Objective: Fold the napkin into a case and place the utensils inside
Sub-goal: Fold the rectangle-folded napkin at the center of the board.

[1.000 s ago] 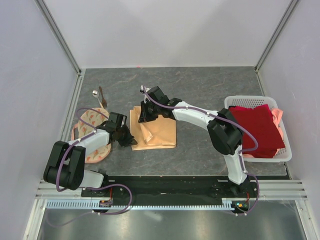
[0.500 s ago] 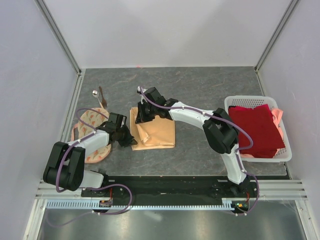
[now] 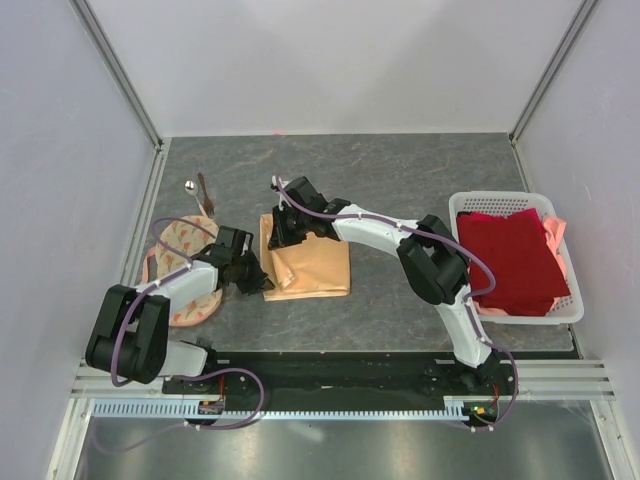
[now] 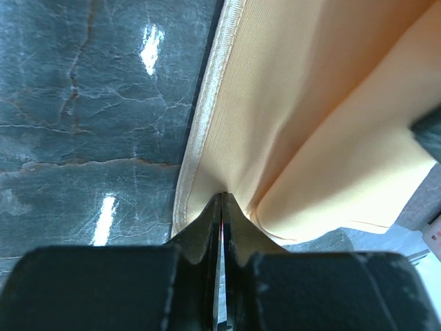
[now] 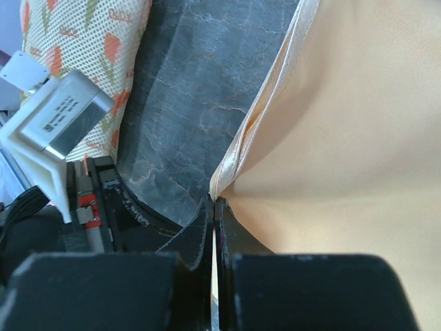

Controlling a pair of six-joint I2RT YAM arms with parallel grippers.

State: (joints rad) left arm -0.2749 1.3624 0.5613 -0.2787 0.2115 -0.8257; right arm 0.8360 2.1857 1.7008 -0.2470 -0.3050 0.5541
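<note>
worktop [image 3: 400, 170] carries everything. napkin [image 3: 315, 268] lies mid-worktop, already folded down to a rough square, with its left edge lifted off the surface and a crease running up the left part. no finished case yet, by my read.

white basket [image 3: 500, 196] with the dark red cloth [image 3: 510, 260] sits at the right, well apart. round cream cloth [image 3: 185, 300] is at the left under the left arm. neither is in play.

right hand [image 5: 212, 203] is pinched tight on the far-left hem of the napkin, fingers together with only cloth between. left hand [image 4: 222, 200] is the same, clamped on the near-left hem. holding both ends of one edge keeps it straight, likely so it can be brought down to the left and let go.

spoon [image 3: 189, 186] and dark stick [image 3: 203, 188] lie side by side at the far left, apart from the napkin, untouched, waiting for the pouch.

vs 1 s ago: right hand and its elbow have drifted a little left, and the cloth under it looks more bunched. left hand has barely moved. utensils, basket and round cloth are unchanged.
</note>
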